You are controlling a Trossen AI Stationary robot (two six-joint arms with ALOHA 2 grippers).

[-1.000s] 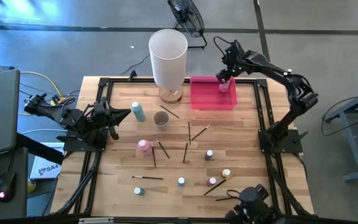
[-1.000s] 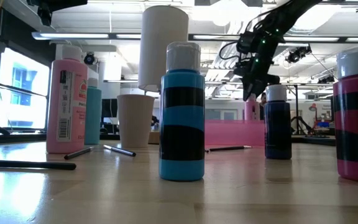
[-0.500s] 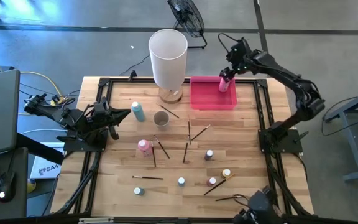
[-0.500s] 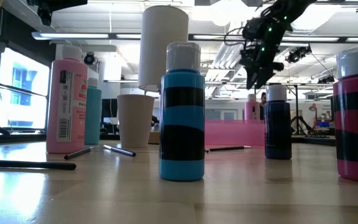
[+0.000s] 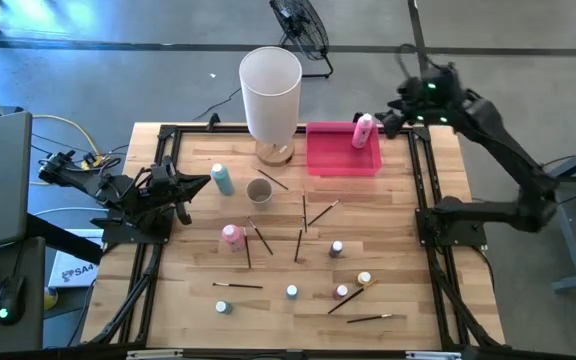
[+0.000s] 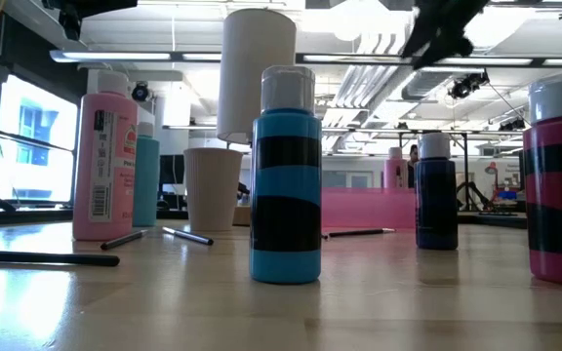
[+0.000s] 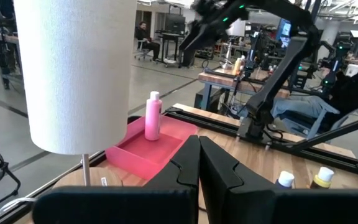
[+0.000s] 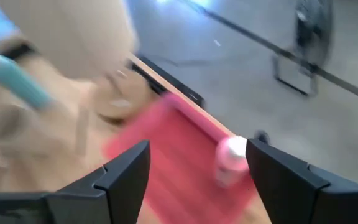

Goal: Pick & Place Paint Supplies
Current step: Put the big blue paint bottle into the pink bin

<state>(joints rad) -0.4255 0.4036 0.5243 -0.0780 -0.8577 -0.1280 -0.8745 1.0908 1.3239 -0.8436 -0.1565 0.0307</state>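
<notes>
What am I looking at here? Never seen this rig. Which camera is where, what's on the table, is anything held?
Two dark robot arms work at a wooden table. One camera looks straight down, one sits at tabletop height, and one rides on each wrist. The right gripper is open and empty, raised beside a pink bottle standing in the pink tray. The left gripper is shut and holds nothing, waiting at the table's left edge. Small paint bottles, thin brushes, a paper cup and a tall white cylinder are also there.
</notes>
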